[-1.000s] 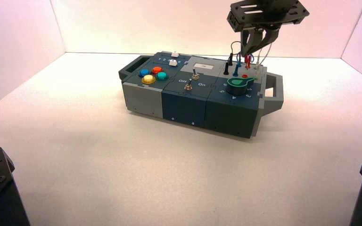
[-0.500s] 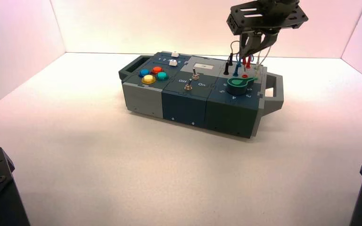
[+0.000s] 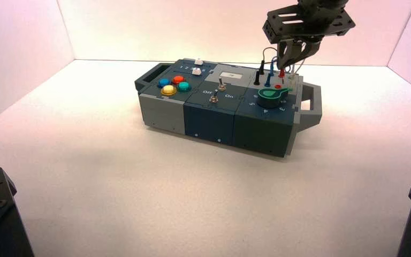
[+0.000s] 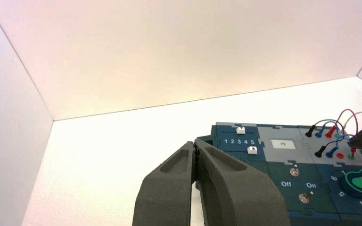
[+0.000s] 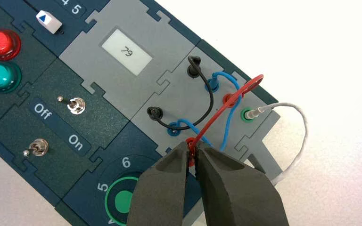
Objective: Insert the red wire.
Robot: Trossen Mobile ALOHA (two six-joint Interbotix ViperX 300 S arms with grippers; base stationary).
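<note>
Wire of red, the red wire, arches in the upper right of the high view, above the grey socket panel at the box's right end. One plug appears seated in the far red socket; the other, a slim red plug, hangs above the near red socket with its metal pin showing. The right gripper, upper right in the high view, has its fingers closed on that plug, with nothing else in its grip. The left gripper is parked, empty and closed, its arm at the lower left of the high view. The lead should weigh next to nothing and bend easily, though its loop may push back a little and twist the plug off line. The tapered plug is probably stiff, smooth enough to slip or pivot if pinched low, so the best hold is across its thick red body, pin pointing straight down. Pushing by the cable would likely just buckle it, and the thin pin deserves gentle pressure until it finds the hole.
</note>
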